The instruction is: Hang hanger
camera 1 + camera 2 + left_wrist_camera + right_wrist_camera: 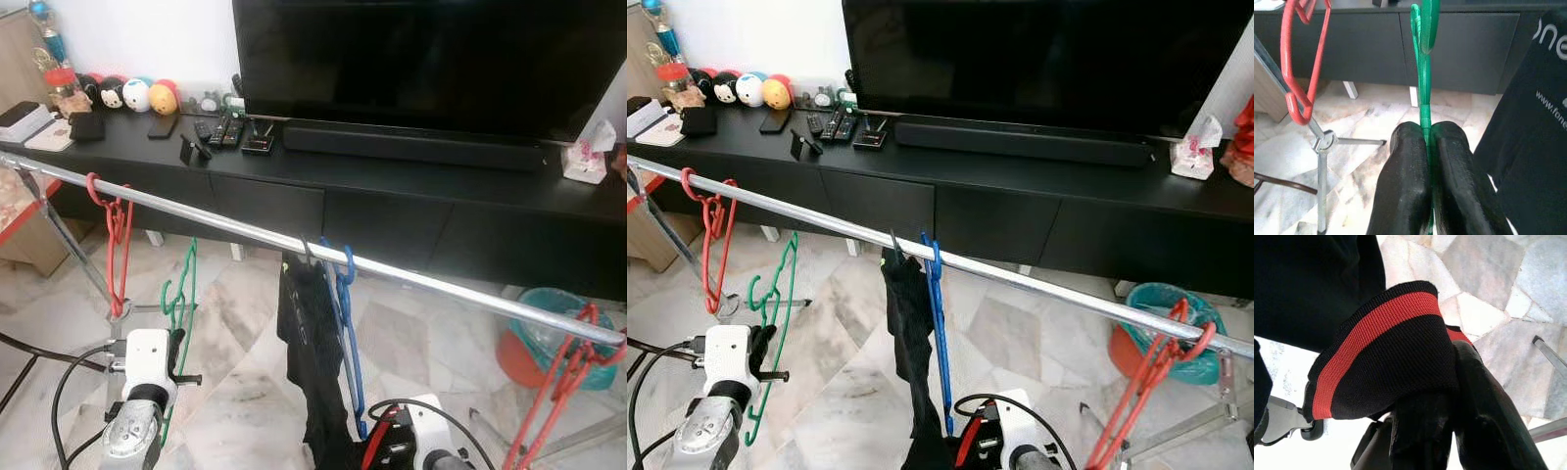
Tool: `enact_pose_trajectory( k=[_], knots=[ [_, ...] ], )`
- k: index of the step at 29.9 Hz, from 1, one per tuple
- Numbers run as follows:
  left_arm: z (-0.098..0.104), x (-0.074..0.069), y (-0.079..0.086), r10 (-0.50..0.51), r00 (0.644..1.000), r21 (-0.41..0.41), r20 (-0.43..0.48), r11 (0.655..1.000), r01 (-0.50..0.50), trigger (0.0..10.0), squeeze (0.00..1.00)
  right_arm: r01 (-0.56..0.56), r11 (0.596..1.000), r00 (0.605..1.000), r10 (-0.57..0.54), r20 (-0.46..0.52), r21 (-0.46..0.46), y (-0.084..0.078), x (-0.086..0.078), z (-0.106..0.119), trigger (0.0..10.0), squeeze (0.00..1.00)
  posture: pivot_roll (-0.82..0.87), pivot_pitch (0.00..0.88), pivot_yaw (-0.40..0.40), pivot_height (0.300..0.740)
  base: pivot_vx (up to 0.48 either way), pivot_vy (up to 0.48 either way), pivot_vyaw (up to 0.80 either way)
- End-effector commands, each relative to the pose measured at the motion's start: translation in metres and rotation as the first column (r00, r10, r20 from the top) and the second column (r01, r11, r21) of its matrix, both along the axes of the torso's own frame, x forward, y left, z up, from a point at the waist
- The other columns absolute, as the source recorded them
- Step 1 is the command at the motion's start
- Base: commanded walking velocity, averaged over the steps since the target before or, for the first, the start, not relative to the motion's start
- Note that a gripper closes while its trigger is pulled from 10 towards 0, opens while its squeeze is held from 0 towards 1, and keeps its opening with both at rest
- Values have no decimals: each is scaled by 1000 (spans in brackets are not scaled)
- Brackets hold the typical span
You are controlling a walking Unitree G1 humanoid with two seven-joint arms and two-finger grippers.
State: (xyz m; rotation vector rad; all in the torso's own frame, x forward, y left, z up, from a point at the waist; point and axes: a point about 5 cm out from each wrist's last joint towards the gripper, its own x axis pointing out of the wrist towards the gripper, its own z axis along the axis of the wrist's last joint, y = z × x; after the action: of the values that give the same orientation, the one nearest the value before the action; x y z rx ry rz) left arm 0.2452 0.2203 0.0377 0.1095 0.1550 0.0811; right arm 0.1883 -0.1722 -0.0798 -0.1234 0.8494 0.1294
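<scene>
Marble floor lay below the rail (pixel 245 233); my left gripper (pixel 1427 147) was clamped on the light, stiff green hanger (pixel 181 294), my right gripper (pixel 1459 396) pinching the black garment (pixel 312 343).

We see a shiny metal rail (pixel 294 238), a glossy green plastic hanger (pixel 1423 73) pinched in smooth black fingers (pixel 1405 181), ribbed knit cloth (pixel 1386 352) with a red stripe, polished marble floor (pixel 235 392), and a matt black cabinet (pixel 411 220).
</scene>
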Motion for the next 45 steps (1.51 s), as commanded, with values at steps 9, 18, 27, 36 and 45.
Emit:
enact_pose_trajectory(
  k=[9, 18, 27, 36, 45],
  knots=[
    [4, 3, -4, 14, 1000, -37, 16, 999, -13, 10000, 0, 27, 1000, 999, -27, 28, 6, -4, 9, 5, 10000, 0, -13, 0, -22, 740, -261, 0, 0],
    [5, 4, -13, 10, 1000, -49, 28, 999, -8, 10000, 0, 39, 999, 999, -39, 31, -7, -10, 10, 6, 10000, 0, -11, 0, -36, 740, -278, 0, 0],
    [8, 7, -12, 14, 999, -51, 36, 999, -12, 10000, 0, 44, 999, 998, -44, 45, 1, -11, 13, 8, 10000, 0, -23, 0, -31, 740, -278, 0, 0],
    [10, 7, -12, 20, 999, -54, 41, 998, -17, 10000, 0, 47, 999, 996, -47, 72, 7, -12, 20, 12, 10000, 0, -22, 0, -34, 740, -278, 0, 0],
    [9, 7, -13, 31, 999, -59, 37, 998, -29, 10000, 0, 46, 999, 995, -46, 89, 8, -11, 28, 17, 10000, 0, -26, 0, -45, 740, -276, 0, 0]
  ],
)
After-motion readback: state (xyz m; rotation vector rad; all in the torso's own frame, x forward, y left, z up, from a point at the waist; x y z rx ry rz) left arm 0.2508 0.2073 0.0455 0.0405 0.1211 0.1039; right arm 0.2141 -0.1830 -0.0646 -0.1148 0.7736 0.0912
